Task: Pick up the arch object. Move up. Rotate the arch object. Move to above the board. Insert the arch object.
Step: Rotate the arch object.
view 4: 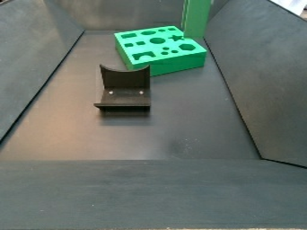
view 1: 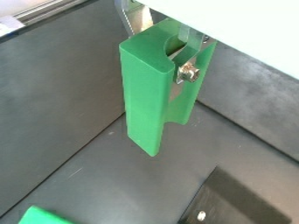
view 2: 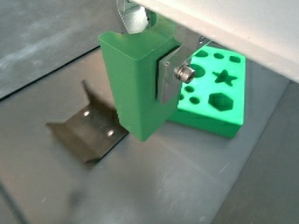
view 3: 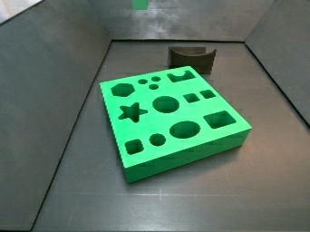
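My gripper (view 1: pixel 162 54) is shut on the arch object (view 1: pixel 155 92), a bright green block that hangs upright, long side down, well above the floor. One silver finger (view 2: pixel 173 77) with a bolt presses its flat side; the second finger shows only above the block. The arch object (view 2: pixel 131 83) has the board (view 2: pixel 212 121) below and behind it. In both side views the board (view 3: pixel 191 156) lies flat with its cut-outs up. The arch object (view 4: pixel 196 16) shows at the upper edge, above the board's (view 4: pixel 168 61) far right corner. Its lower part shows in that side view. The gripper itself is out of both side views.
The dark fixture (view 4: pixel 124 90) stands on the floor in front of the board, also seen as the fixture (view 3: pixel 194 57) and the fixture (view 2: pixel 87 131). Dark sloping walls enclose the floor on all sides.
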Robot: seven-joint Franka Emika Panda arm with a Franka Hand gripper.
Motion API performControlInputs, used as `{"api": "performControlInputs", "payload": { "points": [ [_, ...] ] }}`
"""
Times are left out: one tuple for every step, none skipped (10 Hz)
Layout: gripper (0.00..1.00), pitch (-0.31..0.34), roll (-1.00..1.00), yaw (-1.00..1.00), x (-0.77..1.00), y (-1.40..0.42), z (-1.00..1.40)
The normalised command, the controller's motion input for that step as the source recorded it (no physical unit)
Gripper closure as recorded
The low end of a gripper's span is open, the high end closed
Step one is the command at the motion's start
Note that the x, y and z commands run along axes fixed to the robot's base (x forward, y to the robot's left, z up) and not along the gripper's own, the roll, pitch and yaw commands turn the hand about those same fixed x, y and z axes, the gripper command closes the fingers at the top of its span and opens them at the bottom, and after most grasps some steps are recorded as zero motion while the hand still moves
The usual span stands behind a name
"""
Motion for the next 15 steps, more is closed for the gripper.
{"api": "performControlInputs", "payload": {
  "points": [
    [1.0, 0.051, 0.08, 0.03, -0.03, -0.18, 0.09],
    [1.0, 0.167, 0.05, 0.25, -0.03, -0.07, 0.0],
    [1.0, 0.162, 0.05, 0.23, -0.01, -0.04, -0.02],
    [1.0, 0.135, 0.05, 0.22, 0.0, 0.0, 0.0],
    [1.0, 0.126, -0.15, 0.18, 0.0, 0.0, -1.0],
    [1.0, 0.097, -0.14, 0.12, 0.01, 0.0, -1.0],
    [1.0, 0.042, -0.12, 0.08, 0.02, 0.0, -1.0],
    [1.0, -0.011, -0.09, 0.05, 0.02, 0.0, -1.0],
    [1.0, -0.039, -0.07, 0.04, 0.02, 0.0, -1.0],
    [1.0, -0.057, -0.06, 0.04, 0.02, 0.0, -1.0],
    [1.0, -0.059, -0.05, 0.03, 0.02, 0.0, -1.0],
    [1.0, -0.054, -0.04, 0.03, 0.02, 0.0, -1.0],
    [1.0, -0.049, -0.03, 0.02, 0.02, 0.01, -1.0],
    [1.0, -0.045, -0.02, 0.02, 0.03, 0.01, -1.0],
    [1.0, -0.05, -0.01, 0.01, 0.03, 0.01, -1.0]
  ]
}}
